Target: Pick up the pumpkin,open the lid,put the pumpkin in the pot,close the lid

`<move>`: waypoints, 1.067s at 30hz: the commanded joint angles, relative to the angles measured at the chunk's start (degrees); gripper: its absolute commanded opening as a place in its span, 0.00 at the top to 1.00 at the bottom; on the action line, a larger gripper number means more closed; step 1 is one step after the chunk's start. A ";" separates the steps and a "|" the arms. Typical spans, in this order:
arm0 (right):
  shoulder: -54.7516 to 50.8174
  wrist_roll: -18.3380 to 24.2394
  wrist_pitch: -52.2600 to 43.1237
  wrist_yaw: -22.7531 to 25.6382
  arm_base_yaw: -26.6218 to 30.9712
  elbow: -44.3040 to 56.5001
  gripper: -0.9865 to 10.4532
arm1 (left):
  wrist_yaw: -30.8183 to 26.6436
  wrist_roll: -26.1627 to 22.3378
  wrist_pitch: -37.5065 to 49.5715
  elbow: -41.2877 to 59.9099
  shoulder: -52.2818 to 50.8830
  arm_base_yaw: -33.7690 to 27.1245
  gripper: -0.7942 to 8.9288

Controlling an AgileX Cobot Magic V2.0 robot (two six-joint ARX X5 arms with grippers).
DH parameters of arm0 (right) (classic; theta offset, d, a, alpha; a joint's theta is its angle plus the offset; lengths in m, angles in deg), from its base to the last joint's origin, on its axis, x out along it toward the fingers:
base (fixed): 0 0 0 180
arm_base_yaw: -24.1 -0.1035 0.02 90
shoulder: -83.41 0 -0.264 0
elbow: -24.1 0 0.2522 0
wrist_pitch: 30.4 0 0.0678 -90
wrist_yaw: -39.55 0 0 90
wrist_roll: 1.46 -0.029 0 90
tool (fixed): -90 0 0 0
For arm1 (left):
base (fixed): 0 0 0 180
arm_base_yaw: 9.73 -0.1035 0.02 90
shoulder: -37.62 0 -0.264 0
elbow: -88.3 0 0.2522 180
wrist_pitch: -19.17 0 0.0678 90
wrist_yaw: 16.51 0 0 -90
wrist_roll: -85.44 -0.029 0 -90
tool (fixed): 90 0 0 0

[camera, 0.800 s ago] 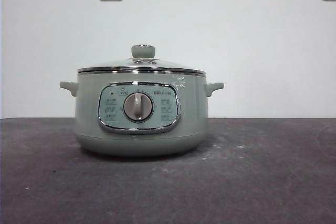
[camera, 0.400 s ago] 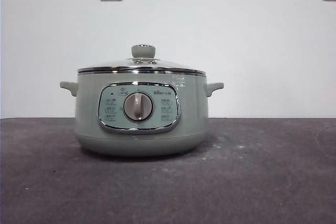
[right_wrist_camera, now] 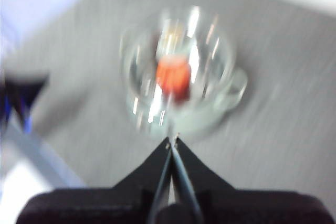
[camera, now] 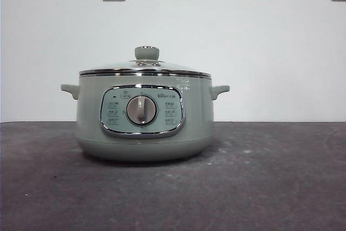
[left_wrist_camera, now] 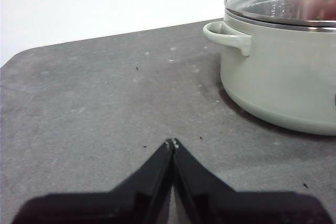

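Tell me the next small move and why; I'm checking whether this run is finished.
Probably none beyond parking the arms: the lid sits level on the pot, and the blurred overhead view shows an orange shape, likely the pumpkin, under the glass. The left pincer is shut beside the pot, and the right pincer is shut above it, both holding nothing.

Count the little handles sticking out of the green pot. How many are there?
2. One handle juts from the pot on the front view's left side, the other handle from its right. The knob on the lid isn't counted.
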 commanded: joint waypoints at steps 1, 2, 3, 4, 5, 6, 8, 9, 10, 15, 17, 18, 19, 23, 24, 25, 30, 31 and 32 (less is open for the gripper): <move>-5.35 0.90 -6.08 -3.65 3.82 2.67 0.91 | -0.22 0.42 0.07 0.92 -0.15 -0.17 0.92; -7.65 0.92 -8.76 -4.37 5.55 4.42 0.91 | -0.24 0.42 0.07 0.92 -0.15 -0.17 0.92; -9.42 1.16 -11.04 -4.74 6.80 6.10 0.91 | -0.22 0.42 0.07 0.92 -0.15 -0.17 0.92; -11.26 1.53 -13.20 -4.81 8.02 8.04 0.91 | -0.22 0.42 0.07 0.92 -0.15 -0.17 0.92; -13.77 2.29 -16.28 -4.79 9.53 11.08 0.91 | -0.22 0.42 0.07 0.92 -0.15 -0.17 0.92; -15.63 2.93 -18.73 -4.76 10.47 13.68 0.91 | -0.22 0.42 0.07 0.92 -0.15 -0.17 0.92; -20.22 4.94 -24.76 -4.61 12.20 20.63 0.91 | -0.22 0.42 0.07 0.92 -0.15 -0.17 0.92; -22.27 5.73 -27.52 -4.46 12.74 23.96 0.91 | -0.22 0.42 0.07 0.92 -0.15 -0.17 0.92; -24.30 6.69 -30.34 -4.48 13.33 27.47 0.91 | -0.24 0.42 0.07 0.92 -0.15 -0.17 0.92; -34.62 7.89 -45.97 -4.48 16.35 47.91 0.91 | -0.24 0.42 0.09 0.92 -0.15 -0.17 0.92; -37.42 7.82 -49.72 -4.50 17.07 54.29 0.91 | -0.24 0.42 0.09 0.92 -0.15 -0.17 0.92; -39.10 7.50 -52.06 -4.50 17.44 58.31 0.91 | -0.22 0.42 0.09 0.92 -0.15 -0.17 0.92; -40.22 7.13 -53.90 -4.52 17.66 61.24 0.91 | -0.24 0.42 0.09 0.92 -0.15 -0.17 0.92; -44.92 4.26 -60.52 -4.26 18.32 73.05 0.91 | -0.22 0.42 0.09 0.92 -0.15 -0.17 0.92; -46.12 3.56 -61.81 -4.13 18.51 75.71 0.91 | -0.24 0.42 0.09 0.92 -0.15 -0.17 0.92; -47.12 3.19 -62.66 -3.30 18.67 77.83 0.91 | -0.24 0.42 0.09 0.92 -0.15 -0.17 0.92; -52.41 0.37 -65.07 2.86 18.95 87.32 0.91 | -0.24 0.42 0.09 0.92 -0.15 -0.17 0.92; -53.33 0.22 -65.07 3.39 19.02 88.61 0.91 | -0.24 0.42 0.09 0.92 -0.15 -0.17 0.92; -54.38 0.20 -65.05 3.48 19.12 89.99 0.91 | -0.24 0.42 0.09 0.92 -0.15 -0.17 0.92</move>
